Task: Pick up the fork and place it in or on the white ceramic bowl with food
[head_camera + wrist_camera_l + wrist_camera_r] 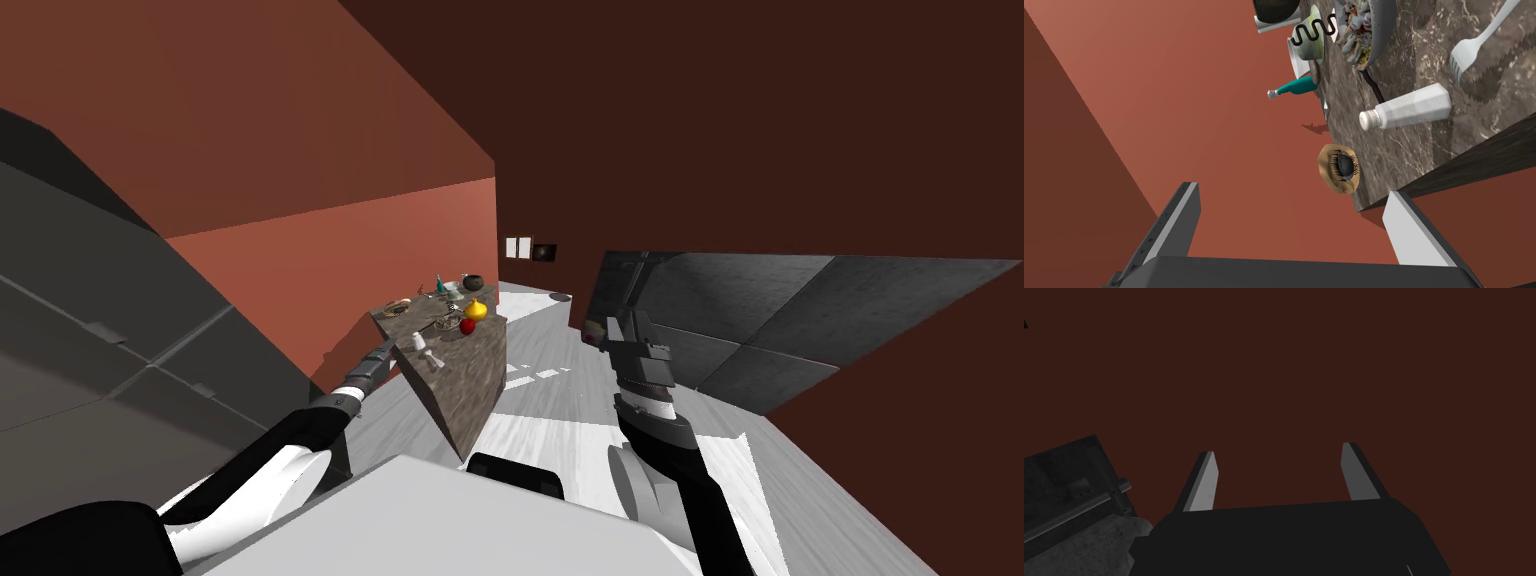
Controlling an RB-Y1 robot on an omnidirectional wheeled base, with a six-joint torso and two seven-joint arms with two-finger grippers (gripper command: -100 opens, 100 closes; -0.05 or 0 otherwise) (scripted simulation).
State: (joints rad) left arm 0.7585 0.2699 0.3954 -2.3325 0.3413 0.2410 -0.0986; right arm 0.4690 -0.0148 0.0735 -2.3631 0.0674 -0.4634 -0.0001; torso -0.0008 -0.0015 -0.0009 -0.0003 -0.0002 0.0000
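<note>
The left tool (1294, 230) is being held wide open and empty just off a corner of the desk (1419, 155), with one finger (1411, 232) close by that corner. The fork (1476, 45) is resting on the desk beyond the corner, well apart from the fingers. Its handle is being cut off by the picture's edge, so its full length cannot be told. A shaker (1406, 107) is standing upright just beside the tines, apart from them. The bowl (1369, 30) with food is sitting near the fork and is being cropped across its rim. A cup (1306, 40), a teal bottle (1291, 87) and a brown round thing (1339, 169) with a dark middle are being seen along another edge of the desk. What the brown thing is cannot be made out. In the head view the desk's things are being shown too small for the fork to be picked out. The right tool (1281, 478) is being held raised, well apart from the desk, with its fingers wide and nothing between them.
</note>
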